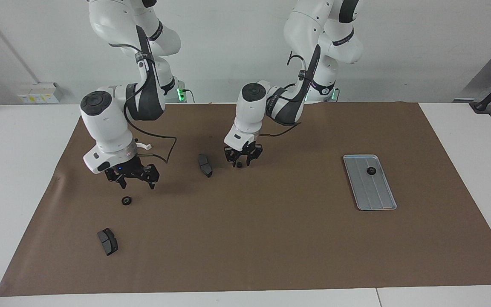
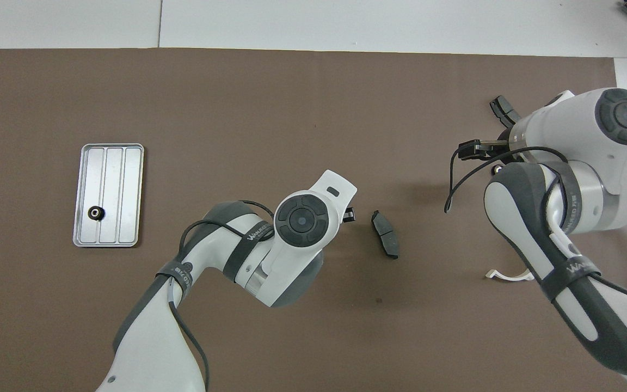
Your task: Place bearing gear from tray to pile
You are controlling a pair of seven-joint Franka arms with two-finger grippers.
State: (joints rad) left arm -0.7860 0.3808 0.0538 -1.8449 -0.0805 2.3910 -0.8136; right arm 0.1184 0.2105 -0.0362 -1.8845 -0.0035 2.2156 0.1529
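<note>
The silver-grey tray (image 1: 375,196) (image 2: 123,190) lies toward the left arm's end of the table with one black bearing gear (image 1: 371,171) (image 2: 95,213) in it. The pile is scattered: a dark brake pad (image 1: 205,165) (image 2: 385,234) mid-table, a second pad (image 1: 108,241) (image 2: 504,109) and a white half-ring bracket (image 1: 144,146) (image 2: 509,276) at the right arm's end. My left gripper (image 1: 242,162) is low and open beside the mid-table pad, with a small gear (image 1: 238,164) between its tips. My right gripper (image 1: 134,182) is open above another gear (image 1: 126,200).
A brown mat (image 1: 271,238) (image 2: 270,98) covers the table. The right arm's forearm hides part of the bracket and the second pad in the overhead view. The left gripper is mostly hidden under its own wrist (image 2: 302,220) there.
</note>
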